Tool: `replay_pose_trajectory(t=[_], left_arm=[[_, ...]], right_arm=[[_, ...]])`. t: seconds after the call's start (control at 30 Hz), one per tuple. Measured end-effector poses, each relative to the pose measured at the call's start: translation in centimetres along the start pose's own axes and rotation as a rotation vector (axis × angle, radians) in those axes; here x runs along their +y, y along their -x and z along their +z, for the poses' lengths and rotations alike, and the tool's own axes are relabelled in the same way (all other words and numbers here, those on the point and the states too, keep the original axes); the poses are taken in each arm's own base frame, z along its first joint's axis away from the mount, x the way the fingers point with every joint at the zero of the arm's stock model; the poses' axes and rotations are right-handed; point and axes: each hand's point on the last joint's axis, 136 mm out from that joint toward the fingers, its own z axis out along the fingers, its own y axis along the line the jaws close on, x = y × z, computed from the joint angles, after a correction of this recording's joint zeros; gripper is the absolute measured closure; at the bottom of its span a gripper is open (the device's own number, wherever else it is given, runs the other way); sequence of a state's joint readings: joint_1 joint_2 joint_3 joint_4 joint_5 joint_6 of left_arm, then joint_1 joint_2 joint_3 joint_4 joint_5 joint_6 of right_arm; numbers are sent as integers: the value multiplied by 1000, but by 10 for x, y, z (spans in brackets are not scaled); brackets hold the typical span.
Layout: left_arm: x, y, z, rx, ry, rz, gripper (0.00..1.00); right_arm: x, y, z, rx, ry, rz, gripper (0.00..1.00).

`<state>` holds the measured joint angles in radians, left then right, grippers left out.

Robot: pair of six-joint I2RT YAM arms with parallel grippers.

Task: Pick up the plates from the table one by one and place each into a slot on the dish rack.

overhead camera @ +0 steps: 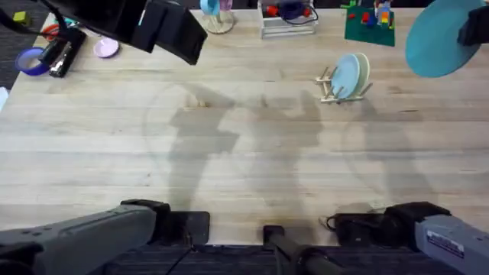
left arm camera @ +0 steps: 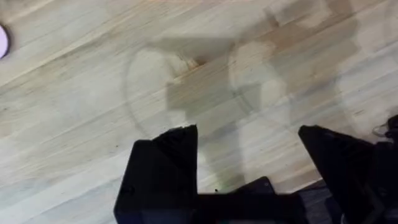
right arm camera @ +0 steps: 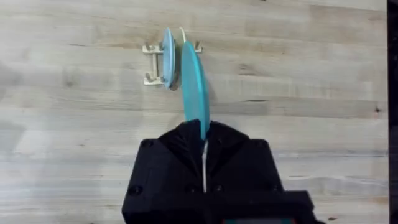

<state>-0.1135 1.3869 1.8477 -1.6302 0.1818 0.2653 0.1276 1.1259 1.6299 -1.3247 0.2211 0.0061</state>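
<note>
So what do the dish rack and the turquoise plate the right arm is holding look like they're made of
The dish rack looks like pale unfinished wood: thin light dowels on a low base, close in tone to the plank table. The turquoise plate, held edge-on by the right gripper, looks like plastic or melamine: thin, evenly coloured, matte, with no glossy highlights. Glazed ceramic can't be ruled out.

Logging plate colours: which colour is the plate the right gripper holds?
Turquoise plate, seen edge-on in the right gripper; right wrist view shows it best.

Rack and plates, right half of the overhead frame

The dish rack [overhead camera: 341, 85] stands on the desk [overhead camera: 244, 168] at upper right, two plates [overhead camera: 346, 76] in its slots; a third plate [overhead camera: 441, 37] hangs above at the frame's right corner.
</note>
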Motion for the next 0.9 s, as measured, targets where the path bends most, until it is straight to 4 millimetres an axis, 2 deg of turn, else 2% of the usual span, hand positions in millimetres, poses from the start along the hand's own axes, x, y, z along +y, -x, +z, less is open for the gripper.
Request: replay_pose_trajectory(t=[0.4,0.9], left_arm=[[0,0,0,0,0,0,6],[0,0,0,0,0,0,6]], right_arm=[[2,1,12,39,-1,-25,974],[-8,3,19,54,-26,-4,973]])
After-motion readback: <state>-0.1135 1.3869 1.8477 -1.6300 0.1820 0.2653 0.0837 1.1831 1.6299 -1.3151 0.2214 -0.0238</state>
